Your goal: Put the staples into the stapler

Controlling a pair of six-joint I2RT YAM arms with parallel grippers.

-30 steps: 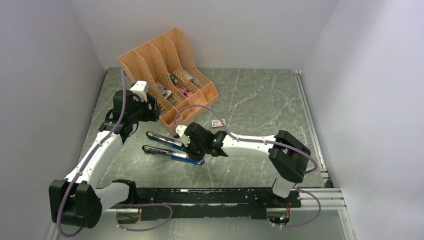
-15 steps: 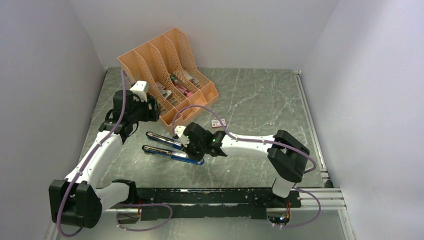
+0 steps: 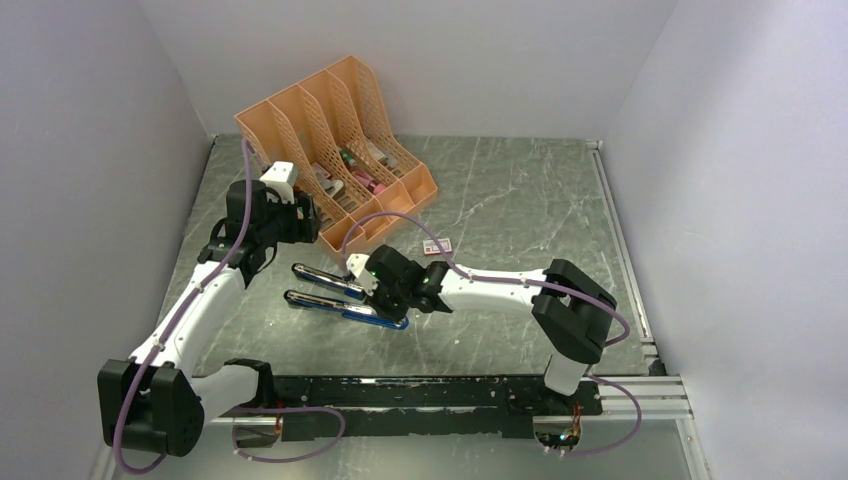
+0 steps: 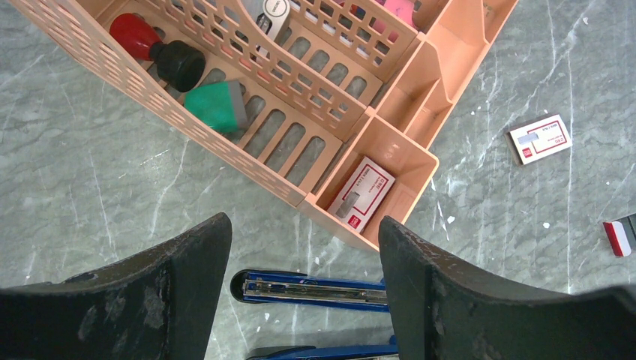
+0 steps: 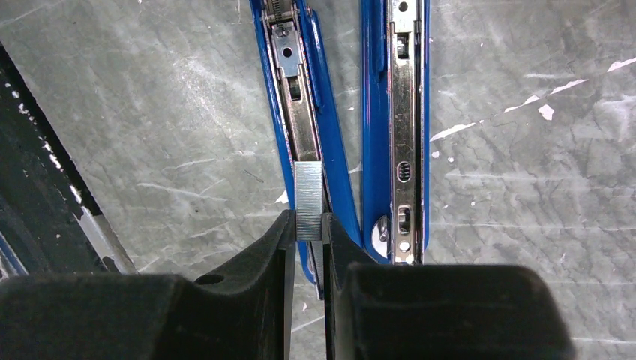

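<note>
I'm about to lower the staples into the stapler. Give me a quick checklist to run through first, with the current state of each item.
1. Staple strip pinched in the right tool: ok.
2. Two blue staplers lying open, both channels exposed: ok.
3. Strip over the open channel of one stapler: ok, though the channel runs slightly skewed to the strip.
4. Strip seated in the channel: cannot tell.
5. Left tool open, empty and off the staplers: ok.
</note>
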